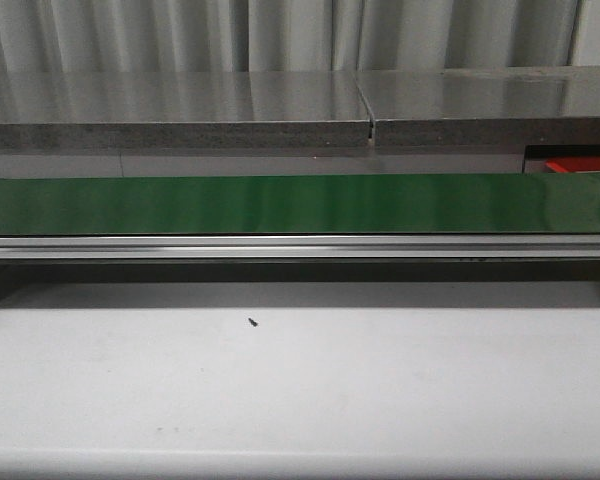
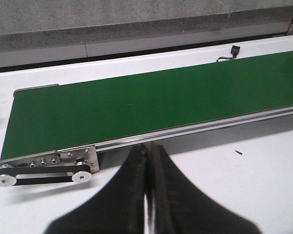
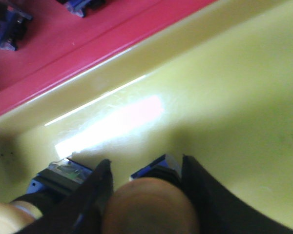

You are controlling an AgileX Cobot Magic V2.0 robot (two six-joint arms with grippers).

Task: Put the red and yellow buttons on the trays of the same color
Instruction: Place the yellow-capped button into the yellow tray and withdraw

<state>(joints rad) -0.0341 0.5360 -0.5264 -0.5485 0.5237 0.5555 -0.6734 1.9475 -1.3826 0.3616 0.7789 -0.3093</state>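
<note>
The right gripper (image 3: 145, 195) hangs low inside the yellow tray (image 3: 224, 97), its two dark fingers (image 3: 95, 195) set a moderate way apart with a rounded button (image 3: 149, 207) lying between them; the cap reads orange-brown in the blurred close-up, so its true colour cannot be told, nor whether the fingers actually press on it. A blue base shows just behind the cap, and a second button (image 3: 58, 178) with a blue base and a clear top sits just beside the gripper on the tray floor, a pale rounded cap at its near edge. A bright glare streaks the tray bottom beyond them. Touching the yellow tray's far wall is the red tray (image 3: 63, 58), where at least two blue-bodied parts (image 3: 7, 29) rest. The left gripper (image 2: 147, 195) hovers over the white surface (image 2: 263, 185) with its fingers pressed together and nothing between them. Just ahead of it runs the green conveyor belt (image 2: 136, 107), bare along its visible length, with a pulley and black drive belt (image 2: 39, 175) at its end. A small dark speck (image 1: 252, 322) lies on the surface in front of the conveyor. In the front view neither arm appears; behind the belt stands a grey shelf (image 1: 180, 110).
</note>
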